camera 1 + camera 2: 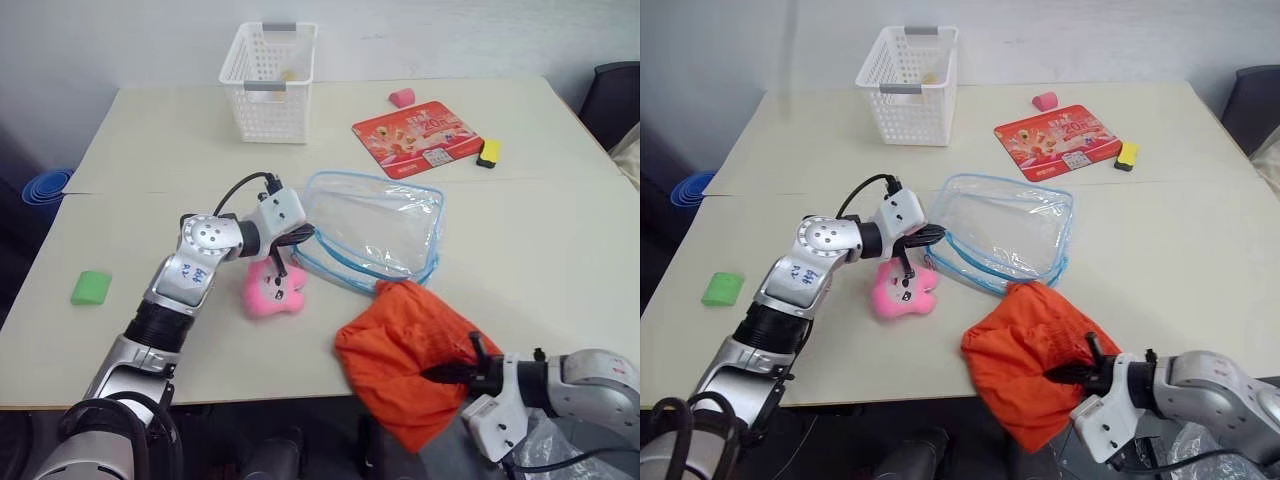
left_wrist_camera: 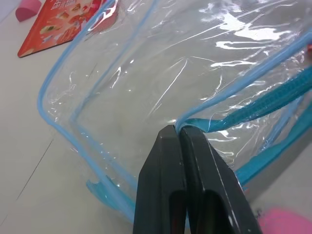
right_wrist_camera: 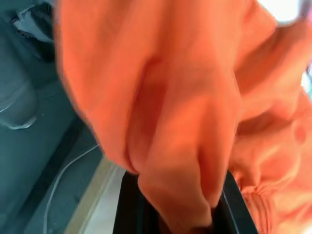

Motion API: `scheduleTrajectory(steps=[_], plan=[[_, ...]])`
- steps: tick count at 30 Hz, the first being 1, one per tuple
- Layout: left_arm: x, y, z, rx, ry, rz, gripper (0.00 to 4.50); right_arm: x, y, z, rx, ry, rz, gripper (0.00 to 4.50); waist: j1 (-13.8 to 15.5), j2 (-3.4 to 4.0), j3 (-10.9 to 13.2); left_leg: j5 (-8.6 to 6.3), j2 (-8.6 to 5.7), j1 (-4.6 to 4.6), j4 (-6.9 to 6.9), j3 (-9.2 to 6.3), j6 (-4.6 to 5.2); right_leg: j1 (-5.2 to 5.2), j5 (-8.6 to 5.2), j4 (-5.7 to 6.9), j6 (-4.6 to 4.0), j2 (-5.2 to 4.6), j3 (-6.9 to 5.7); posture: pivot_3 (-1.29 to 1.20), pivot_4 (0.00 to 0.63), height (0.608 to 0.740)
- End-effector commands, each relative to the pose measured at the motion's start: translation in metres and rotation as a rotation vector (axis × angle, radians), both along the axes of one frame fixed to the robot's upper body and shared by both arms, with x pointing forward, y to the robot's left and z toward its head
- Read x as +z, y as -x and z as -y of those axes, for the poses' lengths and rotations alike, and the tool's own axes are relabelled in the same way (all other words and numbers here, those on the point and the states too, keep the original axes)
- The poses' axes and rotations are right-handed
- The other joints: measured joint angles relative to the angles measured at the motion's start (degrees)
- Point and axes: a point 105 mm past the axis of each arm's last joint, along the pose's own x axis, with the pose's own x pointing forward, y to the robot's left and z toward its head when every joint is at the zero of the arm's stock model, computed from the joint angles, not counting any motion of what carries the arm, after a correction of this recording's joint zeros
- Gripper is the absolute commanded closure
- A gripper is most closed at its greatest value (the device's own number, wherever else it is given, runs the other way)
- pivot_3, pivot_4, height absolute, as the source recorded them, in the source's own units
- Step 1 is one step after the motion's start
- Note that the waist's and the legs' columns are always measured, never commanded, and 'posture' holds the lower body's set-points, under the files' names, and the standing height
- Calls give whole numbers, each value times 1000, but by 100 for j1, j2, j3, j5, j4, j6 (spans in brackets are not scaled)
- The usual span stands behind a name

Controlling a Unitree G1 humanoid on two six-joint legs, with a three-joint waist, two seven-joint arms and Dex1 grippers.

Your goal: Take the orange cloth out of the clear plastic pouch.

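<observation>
Orange cloth is clamped in your right gripper, whose black fingers are pinched shut on a bunched fold; in the right wrist view the fabric swells out between and over them. It hangs crumpled over the near table edge, at about five o'clock from the table's middle, with its top corner touching the mouth of the clear plastic pouch but its bulk outside the bag.

Your left gripper is closed tight on the pouch's light blue edging, right at the seam where the zip strip meets the rim, as the left wrist view shows. The pouch lies flat near the table's centre, see-through and puffed slightly.

Just beside that gripper, at seven o'clock from the pouch, you have the pink plush charm resting on the cream table. A green block sits well out at nine o'clock. At twelve o'clock stands the white mesh basket; at one o'clock lies the red printed card, with a yellow-and-black block just beside it and a small pink piece behind it.
</observation>
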Motion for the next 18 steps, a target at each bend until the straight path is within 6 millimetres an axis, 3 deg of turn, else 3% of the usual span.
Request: scheduleTrajectory(steps=[1, 2, 4, 6, 8, 11, 14, 18], plan=[[7, 17, -10, -45, -58, 34, 4500, 1, -18, 72, -246, 126, 53, 4464, 10, 0, 0, 0, -2, 2, 0, 0, 1, 3, 1, -3, 1, 4, 1, 0, 150, 740], [5, 20, -13, -50, -71, 28, 4500, 2, -19, 81, -275, 133, 64, 4464, 17, 0, 0, 1, -5, 2, 0, 0, 3, 5, 3, -7, 6, 9, 3, 0, 150, 740], [2, 30, -19, -64, -110, 15, 4500, 14, -25, 124, -389, 208, 118, 4464, 40, 0, 0, 2, -8, 4, -1, -1, 5, 11, 5, -12, 10, 10, 5, 0, 150, 740], [1, 35, -21, -75, -122, 9, 4500, 29, -31, 154, -483, 241, 185, 4464, 80, 0, 0, 4, -17, 5, -8, 1, 10, 10, 6, -15, 11, 8, 12, 0, 150, 740], [1, 41, -16, -105, -101, -13, 4500, 47, -44, 173, -577, 224, 282, 4464, 117, 1, 0, 5, -18, 4, -11, 2, 11, 10, 6, -19, 11, 8, 13, 0, 150, 740], [-2, 55, -4, -200, -99, -31, 4500, 56, -62, 167, -648, 78, 344, 4464, 76, 2, 1, 6, -10, 3, -26, 7, 11, 3, 6, -25, 11, 7, 14, 0, 150, 740], [-8, 68, 3, -281, -130, -57, 4500, 52, -90, 138, -677, -87, 376, 4464, -45, 1, 1, 6, 17, 5, -34, 6, 1, 6, 8, -37, 3, 3, 11, 0, 150, 740], [-8, 70, 5, -306, -136, -73, 4500, 46, -109, 108, -639, -145, 393, 4464, -97, 18, -2, 4, 29, 5, -35, 18, -4, -3, 10, -31, -2, 17, 13, 0, 150, 740]])
